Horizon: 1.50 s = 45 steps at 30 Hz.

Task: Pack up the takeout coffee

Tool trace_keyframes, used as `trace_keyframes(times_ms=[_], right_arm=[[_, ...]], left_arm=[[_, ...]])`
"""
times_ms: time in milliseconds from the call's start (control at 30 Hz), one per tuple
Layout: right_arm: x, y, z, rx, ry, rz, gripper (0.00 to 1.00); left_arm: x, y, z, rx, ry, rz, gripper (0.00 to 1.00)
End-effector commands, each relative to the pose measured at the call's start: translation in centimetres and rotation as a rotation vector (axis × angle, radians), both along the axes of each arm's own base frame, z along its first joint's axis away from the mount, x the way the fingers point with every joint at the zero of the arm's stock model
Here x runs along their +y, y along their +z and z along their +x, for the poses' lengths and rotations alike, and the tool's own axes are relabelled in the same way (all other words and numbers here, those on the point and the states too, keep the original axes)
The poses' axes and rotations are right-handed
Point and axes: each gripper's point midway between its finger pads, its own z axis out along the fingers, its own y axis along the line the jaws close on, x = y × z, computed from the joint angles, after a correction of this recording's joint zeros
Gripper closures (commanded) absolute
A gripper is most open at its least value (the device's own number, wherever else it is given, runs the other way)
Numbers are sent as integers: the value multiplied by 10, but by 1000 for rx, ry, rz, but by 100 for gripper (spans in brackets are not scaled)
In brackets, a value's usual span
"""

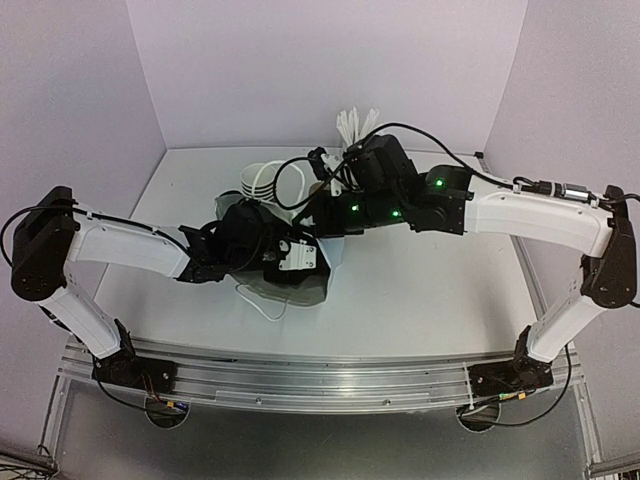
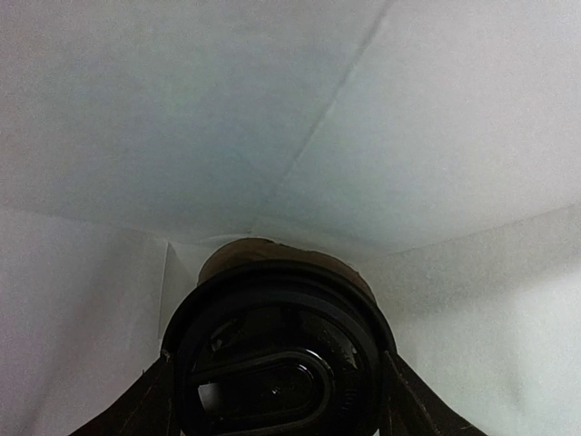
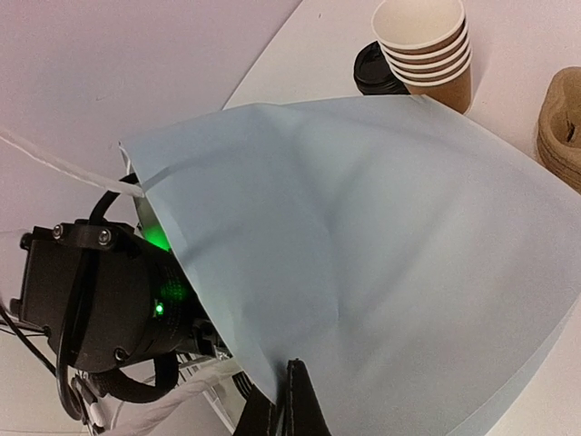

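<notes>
The left gripper [image 2: 277, 368] was deep inside the white paper bag [image 3: 363, 236], its jaws spread to about the cup's width and closed on the takeout coffee [image 2: 263, 250] just below the black lid [image 2: 272, 313]; the lid faced the wrist camera and the brown body pointed away along the fingers, so I judged the cup to be about upright. The right gripper [image 3: 295, 400] was pinched tight on the bag's edge, holding the mouth up around the left wrist.

Letting go too high would likely have let the cup tip over, and a lid not fully seated could have leaked; the paper lay over the left wrist, so drawing out might have dragged the bag along or torn it; if the right pinch slipped, the mouth would have sagged onto the arm.

The bag's creased far wall stood just ahead of the cup, leaving little room to push on. Behind the bag stood the nested stack of cups [image 3: 427, 45], with loose black lids [image 3: 377, 73] touching it and a brown pulp tray [image 3: 563, 127] nearby; both arms crowded together over the middle of the table [image 1: 430, 290], their cables close together.
</notes>
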Motion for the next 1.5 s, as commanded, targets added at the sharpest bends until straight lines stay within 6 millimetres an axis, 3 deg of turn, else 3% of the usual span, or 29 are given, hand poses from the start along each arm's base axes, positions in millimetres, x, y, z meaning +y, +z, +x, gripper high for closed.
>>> trace_keyframes(times_ms=[0,133,333,867,1100,1467], right_arm=[[15,22,-22,20,86,86,100],[16,23,-21,15,86,87,100],[17,23,-20,11,88,87,100],[22,25,-20,22,95,94,100],[24,26,-20,23,100,98,100],[23,29,-21,21,105,103,100]], left_arm=[[34,-54,-11,194,68,209,75],[22,-18,-8,179,53,152,66],[18,7,-10,68,-27,116,48],[16,30,-28,36,-121,42,25],[14,30,-33,40,-144,22,15],[14,43,-39,43,-171,-15,5]])
